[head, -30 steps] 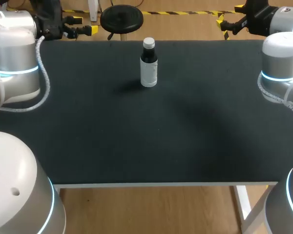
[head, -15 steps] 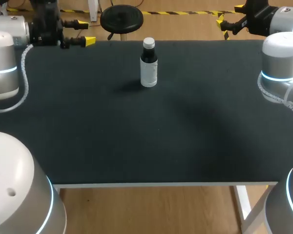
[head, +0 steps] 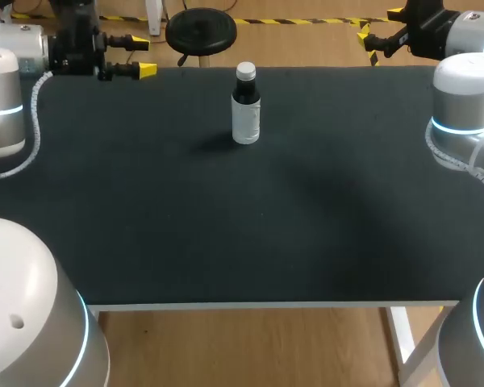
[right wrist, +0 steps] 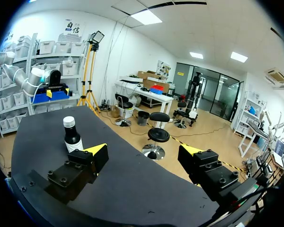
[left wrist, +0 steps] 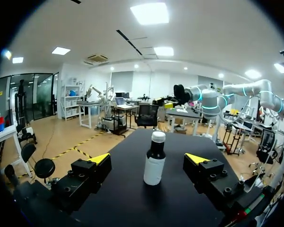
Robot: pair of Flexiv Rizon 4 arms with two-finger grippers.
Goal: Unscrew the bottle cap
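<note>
Black table (head: 226,242): bottle (head: 246,119) upright, cap (head: 245,71) on

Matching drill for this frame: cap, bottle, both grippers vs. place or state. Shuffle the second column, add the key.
1. white screw cap
2. dark bottle with a white label
3. left gripper
4. right gripper

A. open, bottle straight ahead
B. on the bottle's neck
C. open, bottle ahead, off beside one finger
D. upright on the black table

Pairs: 1-B, 2-D, 3-A, 4-C
</note>
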